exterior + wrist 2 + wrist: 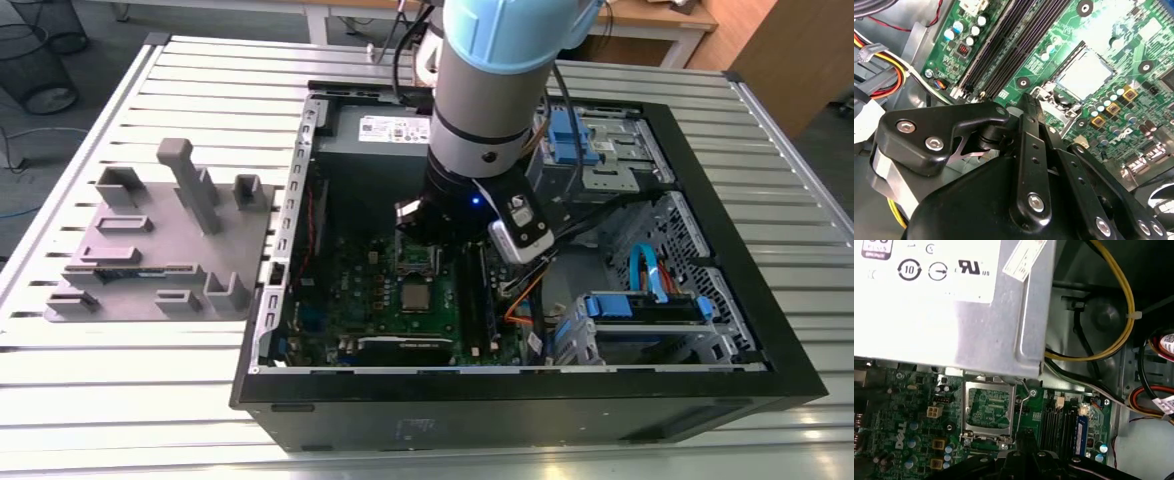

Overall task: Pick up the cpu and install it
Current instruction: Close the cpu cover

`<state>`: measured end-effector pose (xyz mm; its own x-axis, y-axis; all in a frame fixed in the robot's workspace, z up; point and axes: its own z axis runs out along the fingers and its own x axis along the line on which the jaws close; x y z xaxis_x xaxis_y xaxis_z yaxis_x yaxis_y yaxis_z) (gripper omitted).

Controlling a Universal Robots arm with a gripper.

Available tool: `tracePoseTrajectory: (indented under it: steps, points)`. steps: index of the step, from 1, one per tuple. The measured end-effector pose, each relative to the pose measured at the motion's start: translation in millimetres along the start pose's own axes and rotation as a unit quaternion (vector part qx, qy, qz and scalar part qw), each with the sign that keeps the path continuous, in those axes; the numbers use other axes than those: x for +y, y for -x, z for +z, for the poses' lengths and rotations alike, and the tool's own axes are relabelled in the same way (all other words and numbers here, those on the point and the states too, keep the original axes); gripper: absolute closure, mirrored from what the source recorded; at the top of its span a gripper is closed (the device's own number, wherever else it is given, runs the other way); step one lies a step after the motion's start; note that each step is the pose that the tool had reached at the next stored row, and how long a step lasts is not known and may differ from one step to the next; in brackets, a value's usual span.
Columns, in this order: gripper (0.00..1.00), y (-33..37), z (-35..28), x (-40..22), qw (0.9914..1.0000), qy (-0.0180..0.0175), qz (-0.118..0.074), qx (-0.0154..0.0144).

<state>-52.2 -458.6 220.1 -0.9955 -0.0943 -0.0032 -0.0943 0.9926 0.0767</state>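
- Hand [1027, 441] hovered just above the socket [989, 410]; fingers pressed together, nothing between them.
- Cpu [416, 297] lay flat on the board [358, 290], near the hand but apart.

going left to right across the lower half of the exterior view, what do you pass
grey parts holder → case side wall → green motherboard → orange cable → blue drive caddy
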Motion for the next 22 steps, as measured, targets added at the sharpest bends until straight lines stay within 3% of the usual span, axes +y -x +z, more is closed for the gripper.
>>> tracePoseTrajectory:
  steps: [9,15,22]
  points:
    - [0.89,14.1,2.8,7.5,1.0,0.0,0.0,0.0]
    - [0.89,16.5,6.0,18.8,1.0,0.0,-0.001,0.0001]
    - [0.89,16.9,10.0,19.4,0.99952,0.0,-0.031,0.0019]
